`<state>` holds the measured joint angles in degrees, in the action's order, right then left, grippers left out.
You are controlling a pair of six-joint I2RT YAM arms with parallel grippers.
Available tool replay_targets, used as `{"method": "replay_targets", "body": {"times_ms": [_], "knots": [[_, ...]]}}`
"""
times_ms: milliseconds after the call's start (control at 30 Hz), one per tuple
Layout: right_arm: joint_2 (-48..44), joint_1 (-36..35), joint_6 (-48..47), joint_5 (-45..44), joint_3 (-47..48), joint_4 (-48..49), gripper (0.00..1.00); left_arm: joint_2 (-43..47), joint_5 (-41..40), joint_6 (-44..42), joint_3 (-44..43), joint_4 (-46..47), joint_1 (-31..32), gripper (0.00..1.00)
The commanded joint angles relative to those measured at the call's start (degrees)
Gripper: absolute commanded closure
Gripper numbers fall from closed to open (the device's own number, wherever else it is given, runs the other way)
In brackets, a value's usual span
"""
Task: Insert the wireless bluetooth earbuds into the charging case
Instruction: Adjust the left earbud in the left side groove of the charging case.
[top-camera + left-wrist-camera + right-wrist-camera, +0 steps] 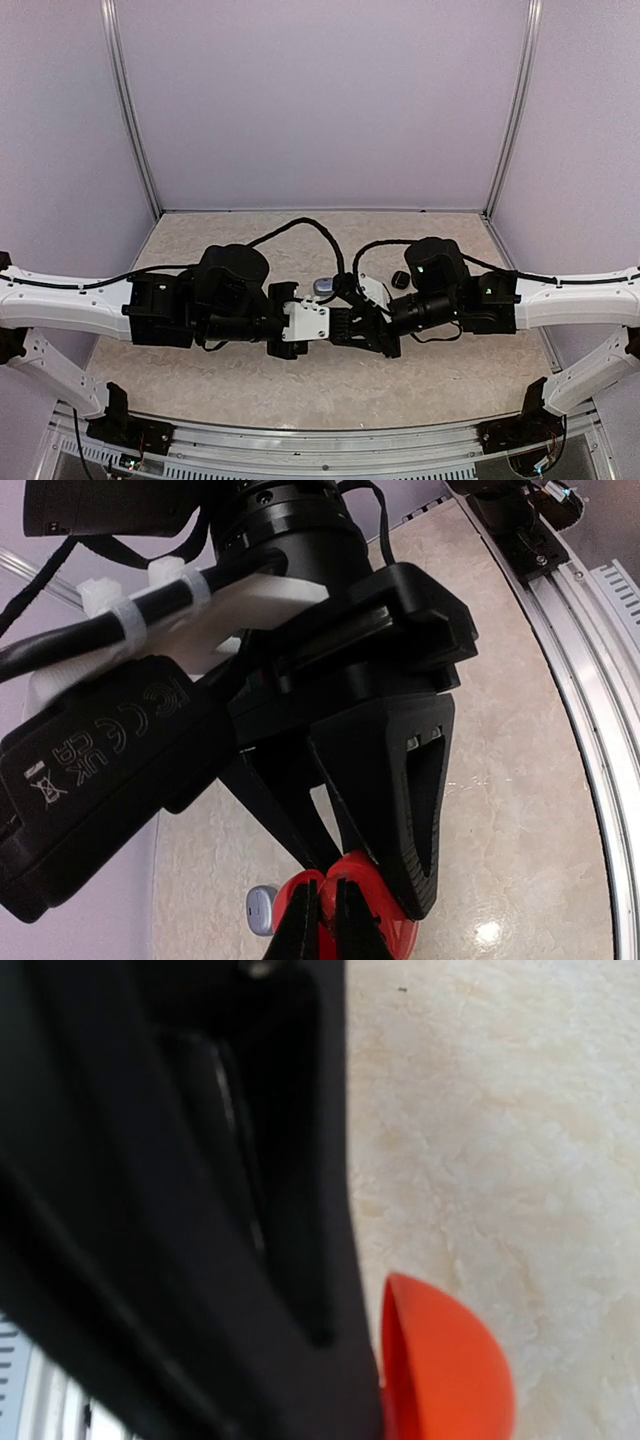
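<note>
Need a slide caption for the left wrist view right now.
Shut left gripper and right gripper both at the red case; grey case beside it on the table.

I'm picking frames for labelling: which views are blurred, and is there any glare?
Right wrist view: the dark finger filling the left half is badly out of focus, the red case soft-edged, the table sharper. Left wrist view: fingers fairly sharp, one glare spot on the table near the bottom. Top view: evenly lit, no glare.
</note>
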<state>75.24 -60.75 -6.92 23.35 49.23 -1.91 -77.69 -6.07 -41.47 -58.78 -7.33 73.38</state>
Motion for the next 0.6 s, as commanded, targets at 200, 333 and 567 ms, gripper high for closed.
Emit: {"method": "replay_targets", "body": {"times_ms": [200, 333, 567], "knots": [[-1.4, -0.6, 1.0, -1.5, 1.5, 1.8, 1.0, -1.1, 0.8, -1.1, -1.1, -3.0, 2.2, 1.0], [-1.6, 0.1, 2.5, -2.3, 1.3, 1.8, 1.0, -0.8, 2.3, -1.2, -0.1, -3.1, 3.3, 1.0], [-3.4, 2.7, 5.4, -3.5, 0.4, 4.8, 1.0, 0.0, 2.7, -0.4, 1.6, -4.0, 4.2, 1.0]]}}
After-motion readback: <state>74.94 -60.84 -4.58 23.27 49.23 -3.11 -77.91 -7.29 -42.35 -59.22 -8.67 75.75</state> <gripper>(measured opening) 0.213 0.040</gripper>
